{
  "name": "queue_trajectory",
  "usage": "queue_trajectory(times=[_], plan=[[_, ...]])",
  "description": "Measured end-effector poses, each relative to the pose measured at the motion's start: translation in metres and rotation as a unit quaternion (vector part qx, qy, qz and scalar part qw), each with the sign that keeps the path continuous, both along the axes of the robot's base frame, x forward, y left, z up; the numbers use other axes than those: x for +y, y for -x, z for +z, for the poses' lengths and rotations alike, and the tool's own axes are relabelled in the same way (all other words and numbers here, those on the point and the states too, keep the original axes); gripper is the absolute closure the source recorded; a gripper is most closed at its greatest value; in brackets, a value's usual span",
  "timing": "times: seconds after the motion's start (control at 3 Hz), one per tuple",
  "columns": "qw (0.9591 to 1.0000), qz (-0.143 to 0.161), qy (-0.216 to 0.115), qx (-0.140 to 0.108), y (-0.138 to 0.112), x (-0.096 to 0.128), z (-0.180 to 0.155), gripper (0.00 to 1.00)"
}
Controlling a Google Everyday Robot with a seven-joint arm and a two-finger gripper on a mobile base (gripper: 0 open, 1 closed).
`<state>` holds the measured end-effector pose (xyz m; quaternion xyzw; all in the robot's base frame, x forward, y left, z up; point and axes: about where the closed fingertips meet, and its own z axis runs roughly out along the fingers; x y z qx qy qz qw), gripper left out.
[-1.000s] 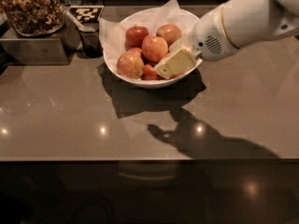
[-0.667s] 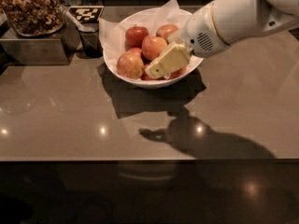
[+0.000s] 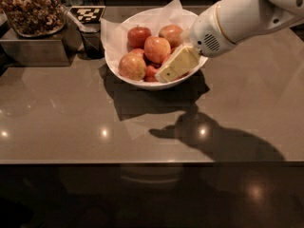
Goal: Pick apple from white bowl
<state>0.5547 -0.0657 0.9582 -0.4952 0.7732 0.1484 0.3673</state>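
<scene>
The white bowl (image 3: pixel 138 82), lined with crinkled white paper, stands at the back middle of the counter and holds several red-orange apples. The nearest ones are a middle apple (image 3: pixel 157 49) and a front-left apple (image 3: pixel 132 66). No sticker shows on any apple, so I cannot tell which is the task's apple. My gripper (image 3: pixel 167 73), cream-coloured at the end of the white arm (image 3: pixel 237 18), reaches in from the upper right. It hangs low over the bowl's front right part, right beside the middle apple and over a small apple (image 3: pixel 151 72) low in the bowl.
A clear container of nuts (image 3: pixel 31 8) sits on a metal box (image 3: pixel 33 49) at the back left. A dark cup with a scoop (image 3: pixel 90 39) and a checkered tag (image 3: pixel 88 13) stand just left of the bowl. The brown counter (image 3: pixel 95 122) ends at a front edge.
The gripper shifted a little left over the bowl, then back to the right, staying low at the bowl's front right. The apples have not moved.
</scene>
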Motion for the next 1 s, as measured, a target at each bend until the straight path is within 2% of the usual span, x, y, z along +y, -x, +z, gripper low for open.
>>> queue_trajectory(times=[0.33, 0.67, 1.0], plan=[[0.9997, -0.003, 0.024, -0.002, -0.010, -0.011, -0.009, 0.16], [0.9996, -0.009, 0.027, 0.009, -0.017, -0.013, -0.020, 0.15], [0.9996, -0.017, 0.015, 0.019, -0.024, -0.002, -0.033, 0.16]])
